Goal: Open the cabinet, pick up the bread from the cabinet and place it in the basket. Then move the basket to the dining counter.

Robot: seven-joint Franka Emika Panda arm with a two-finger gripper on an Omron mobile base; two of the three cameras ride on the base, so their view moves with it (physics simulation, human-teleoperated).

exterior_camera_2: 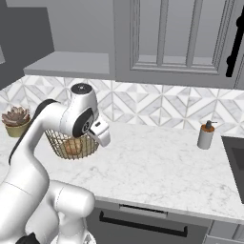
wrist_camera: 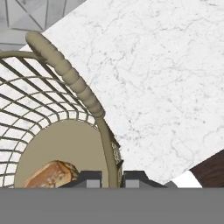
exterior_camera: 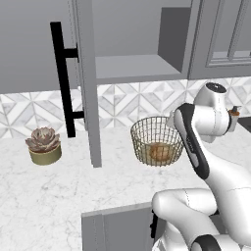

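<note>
The two dark fingers sit one on each side of the thin wall of the basket, close together with only the rim wire between them, so the gripper looks set to pinch the rim, though I cannot tell if it squeezes yet. The bread already lies inside the basket on its pale bottom, so I think the rim is held to carry the basket away. The basket stands on the marble worktop, and the cabinet door hangs open above.
</note>
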